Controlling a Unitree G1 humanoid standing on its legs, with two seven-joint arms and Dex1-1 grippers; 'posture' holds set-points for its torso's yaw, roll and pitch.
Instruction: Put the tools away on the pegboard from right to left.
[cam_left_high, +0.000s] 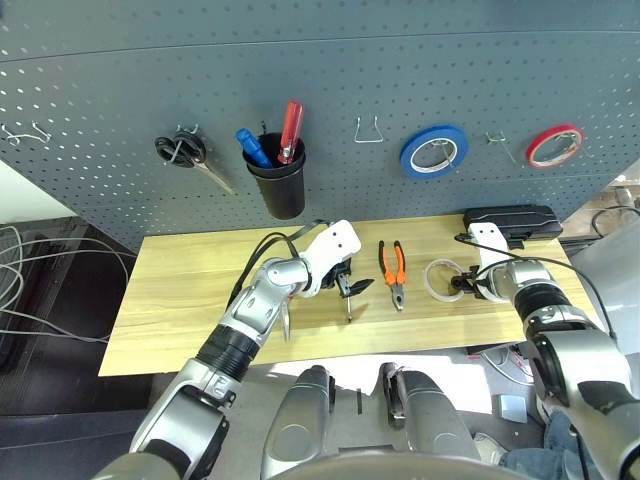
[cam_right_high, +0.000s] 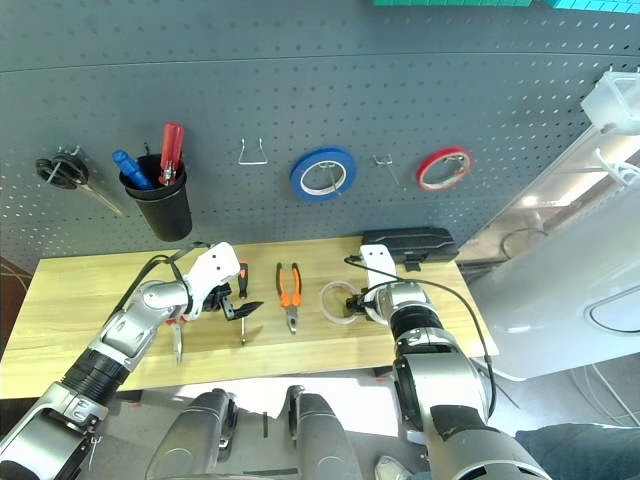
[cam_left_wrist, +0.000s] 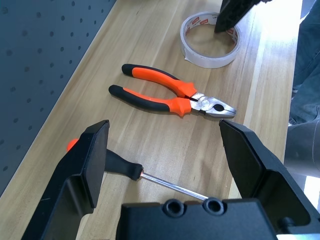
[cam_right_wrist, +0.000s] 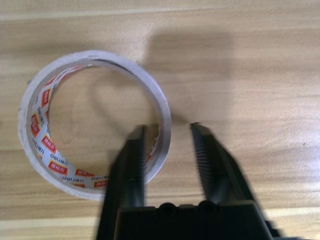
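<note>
"Right claw (cam_right_wrist: 168, 126), how's it standing?"

"Partly open, pointed down at the desk (cam_left_high: 180, 290). One finger reaches inside the white tape (cam_right_wrist: 30, 120) and the other is outside it, so the ring's wall lies between them. There's a gap beside the outer finger, so nothing is clamped."

"And the left claw (cam_left_wrist: 164, 122)?"

"Wide open and empty, above the screwdriver (cam_left_wrist: 122, 165)."

"Where are the other tools?"

"Flat on the desk. From the robot's left: red scissors (cam_right_high: 178, 340), screwdriver, then pliers (cam_left_wrist: 180, 102) with their handles spread towards the pegboard (cam_left_high: 330, 60). The white tape lies to the right of the pliers, apart from them."

"Anything else on the desk?"

"A black case (cam_left_high: 515, 220), at the back near the right claw."

"What's on the pegboard?"

"Black scissors (cam_left_high: 180, 150) on the left, then the cup (cam_left_high: 280, 190) with a red handle (cam_left_high: 291, 128) and a blue handle (cam_left_high: 253, 147) sticking up. After that, a bare hook (cam_left_high: 368, 139), the blue tape (cam_left_high: 410, 152), another bare hook (cam_left_high: 497, 138) and the red tape (cam_left_high: 532, 152)."

"Anyone about?"

"Someone's leg in jeans (cam_left_high: 560, 458), below the desk on the right."
</note>
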